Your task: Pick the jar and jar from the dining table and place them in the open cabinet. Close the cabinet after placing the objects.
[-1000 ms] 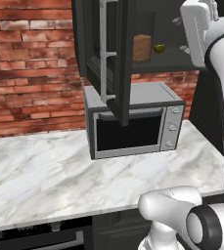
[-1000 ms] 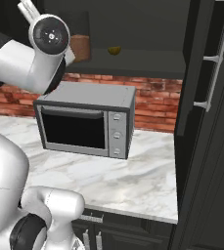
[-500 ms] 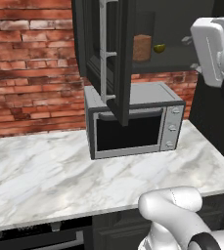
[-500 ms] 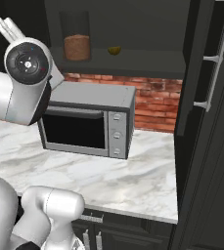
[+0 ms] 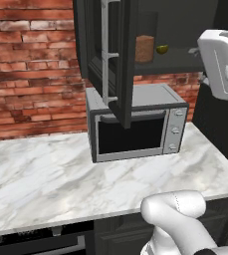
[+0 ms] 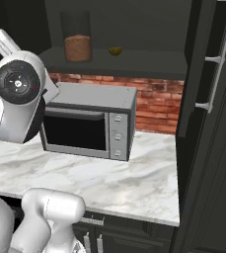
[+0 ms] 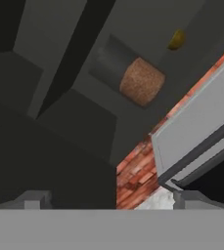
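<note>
Both base views look forward from behind the arm, left and right, at the microwave [image 5: 135, 124] and the open cabinet [image 6: 119, 59] above it. The hand view, rolled sideways, looks from nearer at the same shelf and jar [image 7: 142, 81].

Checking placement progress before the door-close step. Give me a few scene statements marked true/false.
1. A jar with reddish-brown filling stands on the shelf of the cabinet. True.
2. A small yellow fruit sits on the same shelf, apart from the jar. True.
3. The cabinet doors are shut. False: the door with its silver bar handle stands open.
4. The end effector is closed on a jar. False: its fingers stand wide apart with nothing between them.
5. The microwave sits on the marble counter below the cabinet. True.
6. The microwave door hangs open. False: it is closed.
</note>
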Tool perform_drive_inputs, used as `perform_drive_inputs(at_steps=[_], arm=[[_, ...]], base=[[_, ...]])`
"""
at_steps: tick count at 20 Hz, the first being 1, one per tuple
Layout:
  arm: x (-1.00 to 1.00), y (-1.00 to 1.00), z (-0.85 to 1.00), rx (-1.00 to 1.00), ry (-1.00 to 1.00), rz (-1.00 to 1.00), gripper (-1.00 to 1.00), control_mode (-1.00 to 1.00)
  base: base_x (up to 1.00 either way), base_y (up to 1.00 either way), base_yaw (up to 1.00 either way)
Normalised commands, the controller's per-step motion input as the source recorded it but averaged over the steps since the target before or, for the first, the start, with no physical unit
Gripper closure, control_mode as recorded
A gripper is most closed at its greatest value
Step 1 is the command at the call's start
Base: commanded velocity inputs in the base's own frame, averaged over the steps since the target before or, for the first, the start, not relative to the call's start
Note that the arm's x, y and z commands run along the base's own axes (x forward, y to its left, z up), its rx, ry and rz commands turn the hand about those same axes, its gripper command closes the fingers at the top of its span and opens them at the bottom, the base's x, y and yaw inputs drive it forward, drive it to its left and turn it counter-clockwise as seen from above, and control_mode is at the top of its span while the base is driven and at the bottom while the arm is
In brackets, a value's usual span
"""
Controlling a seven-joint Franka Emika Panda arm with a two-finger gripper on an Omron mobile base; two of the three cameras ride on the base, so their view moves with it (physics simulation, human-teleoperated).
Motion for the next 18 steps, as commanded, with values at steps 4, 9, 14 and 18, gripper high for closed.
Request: perform_drive_inputs(at_steps=[4,9,14,18], arm=[[-0.26,-0.02,0.00,0.00,-0.04,0.00,-1.00,1.00],[0.00,0.00,0.00,0.00,0.00,0.00,-1.00,1.00],[0.00,0.00,0.00,0.00,0.00,0.00,-1.00,1.00],[0.00,0.00,0.00,0.00,0.00,0.00,-1.00,1.00]], base=[[-0.44,-0.09,-0.03],[-0.99,-0.25,-0.07],[-1.00,-0.16,-0.15],[-0.76,-0.12,-0.41]])
